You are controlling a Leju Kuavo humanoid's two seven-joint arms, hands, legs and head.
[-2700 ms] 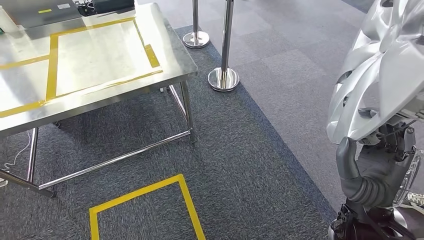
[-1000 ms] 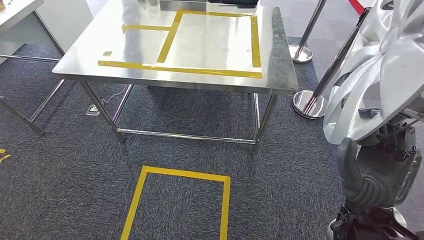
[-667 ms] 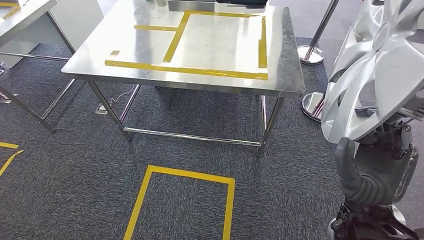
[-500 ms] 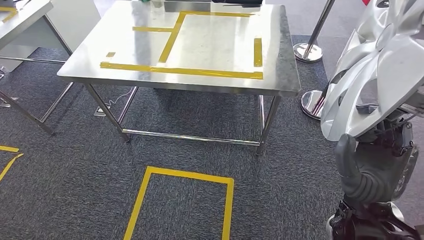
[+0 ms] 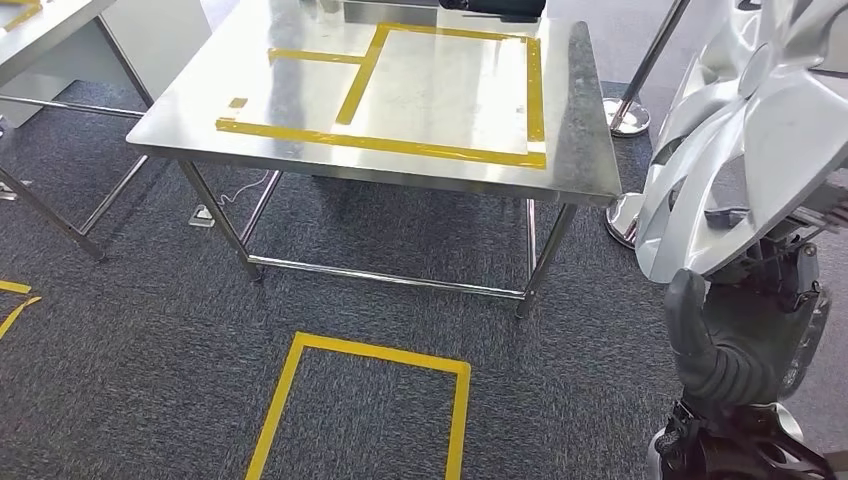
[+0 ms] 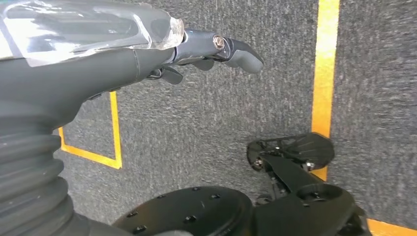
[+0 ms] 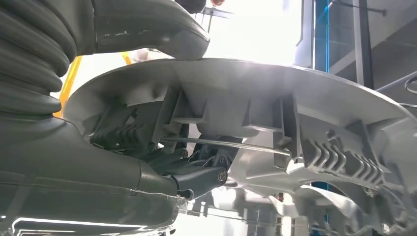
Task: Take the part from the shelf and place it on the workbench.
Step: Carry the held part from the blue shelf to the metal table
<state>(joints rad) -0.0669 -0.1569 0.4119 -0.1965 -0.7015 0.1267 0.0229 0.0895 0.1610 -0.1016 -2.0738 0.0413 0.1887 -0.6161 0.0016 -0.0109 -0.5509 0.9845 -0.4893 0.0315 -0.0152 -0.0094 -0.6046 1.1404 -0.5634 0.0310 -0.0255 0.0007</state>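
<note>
Dark grey carpet (image 5: 400, 270) covers the floor, marked with a yellow tape rectangle (image 5: 360, 400) just in front of a stainless-steel workbench (image 5: 200, 100). Yellow tape lines (image 5: 380, 145) frame a large rectangle on the workbench top, and a dark object (image 5: 495, 6) sits at the far edge, cut off by the frame. Chrome stanchion posts (image 5: 640, 80) stand on the floor just beyond the workbench's right corner, and part of a second table (image 5: 50, 25) shows to the workbench's left.

To the right of the workbench, off its surface and above the floor, the right hand (image 5: 735, 345) grips the part — a silver spoked wheel cover (image 5: 760, 120) held upright on edge. In the right wrist view the thick thumb (image 7: 147, 29) presses on the wheel cover's (image 7: 295, 98) outer rim, while darker fingers (image 7: 196, 179) reach in behind its ribbed back.

The left hand (image 6: 147, 54) hangs over the carpet beside a yellow tape line (image 6: 324, 64) — it holds nothing, its dark fingers (image 6: 236, 49) partly extended and slightly apart.
</note>
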